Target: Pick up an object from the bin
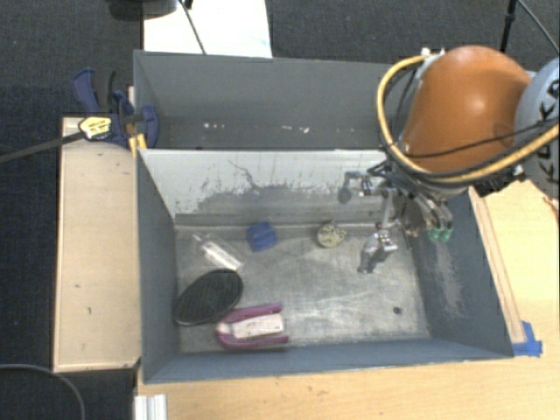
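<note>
My gripper (365,219) hangs over the right part of the bin, open, with nothing between its fingers. One metal fingertip (376,252) is low near the bin floor; the other (352,185) is up by the back wall. A small round pale object (329,234) lies just to the gripper's left, close to it but apart. Further left sits a small blue block (261,234).
A clear plastic piece (219,254), a black oval brush (207,296) and a purple and pink flat object (254,326) lie at the front left. The arm's orange cover and cables hang over the bin's right rim.
</note>
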`<state>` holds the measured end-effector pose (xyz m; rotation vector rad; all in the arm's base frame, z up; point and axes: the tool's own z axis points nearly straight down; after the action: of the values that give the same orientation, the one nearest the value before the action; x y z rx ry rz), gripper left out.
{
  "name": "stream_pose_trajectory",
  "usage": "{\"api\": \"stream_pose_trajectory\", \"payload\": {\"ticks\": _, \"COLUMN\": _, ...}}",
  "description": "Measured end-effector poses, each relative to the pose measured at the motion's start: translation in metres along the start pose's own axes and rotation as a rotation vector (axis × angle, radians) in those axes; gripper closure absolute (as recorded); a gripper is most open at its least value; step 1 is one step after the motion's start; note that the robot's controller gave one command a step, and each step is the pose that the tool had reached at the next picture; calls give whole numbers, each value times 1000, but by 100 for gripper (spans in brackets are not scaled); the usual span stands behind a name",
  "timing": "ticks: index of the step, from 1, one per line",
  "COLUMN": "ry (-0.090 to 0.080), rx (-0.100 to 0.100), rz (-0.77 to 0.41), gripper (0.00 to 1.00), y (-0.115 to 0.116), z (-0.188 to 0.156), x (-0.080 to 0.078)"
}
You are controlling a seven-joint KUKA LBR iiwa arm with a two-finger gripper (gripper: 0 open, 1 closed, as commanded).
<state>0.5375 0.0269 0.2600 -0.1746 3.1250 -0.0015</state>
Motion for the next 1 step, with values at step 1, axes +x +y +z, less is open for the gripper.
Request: {"api": "stream_pose_trajectory", "payload": {"ticks": 1, "ry": 15, "rx": -1, "rz": 110, "gripper": 0, "y": -25, "z": 120, "x": -47}}
